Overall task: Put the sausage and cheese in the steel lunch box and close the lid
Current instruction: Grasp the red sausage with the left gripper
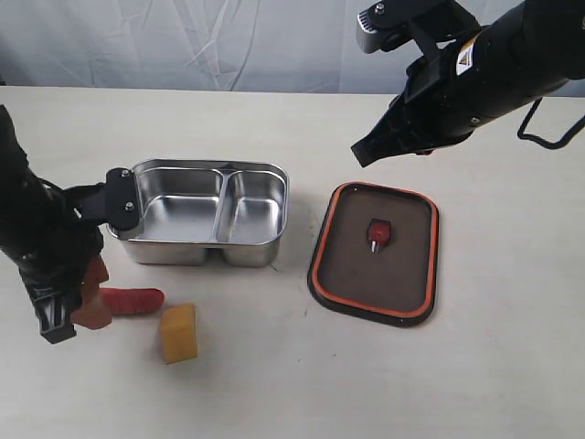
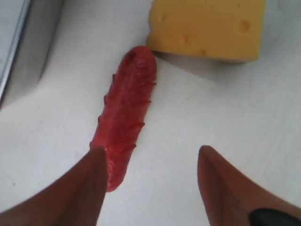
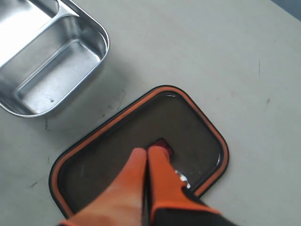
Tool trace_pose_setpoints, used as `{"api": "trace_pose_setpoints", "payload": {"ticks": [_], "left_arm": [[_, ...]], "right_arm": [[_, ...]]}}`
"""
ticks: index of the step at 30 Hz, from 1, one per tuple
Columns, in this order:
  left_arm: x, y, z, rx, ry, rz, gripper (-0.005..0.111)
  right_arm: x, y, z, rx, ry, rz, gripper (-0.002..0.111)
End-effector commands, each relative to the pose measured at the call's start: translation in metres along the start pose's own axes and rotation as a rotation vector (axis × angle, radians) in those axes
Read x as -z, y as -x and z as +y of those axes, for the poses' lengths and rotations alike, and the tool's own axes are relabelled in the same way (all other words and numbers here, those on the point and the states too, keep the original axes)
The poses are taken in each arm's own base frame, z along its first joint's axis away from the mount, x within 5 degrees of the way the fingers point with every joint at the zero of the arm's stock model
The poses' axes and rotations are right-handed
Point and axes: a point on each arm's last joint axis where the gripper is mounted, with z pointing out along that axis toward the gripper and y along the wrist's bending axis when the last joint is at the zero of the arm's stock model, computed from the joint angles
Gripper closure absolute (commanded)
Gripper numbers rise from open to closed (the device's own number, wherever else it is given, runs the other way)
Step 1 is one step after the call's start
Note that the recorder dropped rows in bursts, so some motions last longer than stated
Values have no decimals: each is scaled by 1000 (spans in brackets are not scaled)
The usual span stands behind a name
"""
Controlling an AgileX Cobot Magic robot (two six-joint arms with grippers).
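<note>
Sausage first, by the look of it. The left gripper is down low at that end of the table, orange fingers spread wide and gripping nothing. From its wrist camera the red sausage lies with its near end against one finger rather than squarely in the gap, and I can't tell whether they touch.

The cheese sits just beside the sausage's far end, flat on the table. So nothing is packed yet: the steel lunch box stands open and both its compartments show bare metal.

Over on the other side, the lid lies flat on the table, near the box but apart from it, with its little red valve tab in the middle. The right gripper hangs above it, fingers pressed together, carrying nothing.

By my reckoning all three jobs are ahead: sausage in, cheese in, lid on.

Count it off:
- one sausage
- one block of cheese
- one lunch box with two compartments
- one lid
- two grippers, one spread and one closed
</note>
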Motion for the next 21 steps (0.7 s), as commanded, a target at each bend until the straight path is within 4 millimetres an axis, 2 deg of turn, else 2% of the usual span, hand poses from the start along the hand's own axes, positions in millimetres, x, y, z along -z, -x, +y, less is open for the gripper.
{"api": "trace_pose_setpoints", "payload": {"ticks": [1, 9, 15, 17, 21], "left_arm": [[-13, 1, 3, 5, -28, 16, 51], [-43, 1, 13, 48, -38, 23, 52], [-42, 4, 17, 40, -28, 21, 54], [-42, 6, 18, 67, -29, 8, 62], [-43, 11, 20, 102, -47, -15, 85]], "right_arm": [[3, 1, -2, -4, -7, -21, 106], [3, 1, -1, -9, -3, -22, 106], [3, 1, -1, -9, -3, -22, 106], [3, 1, -1, -9, -3, -22, 106], [3, 1, -1, -9, -3, -22, 106]]}}
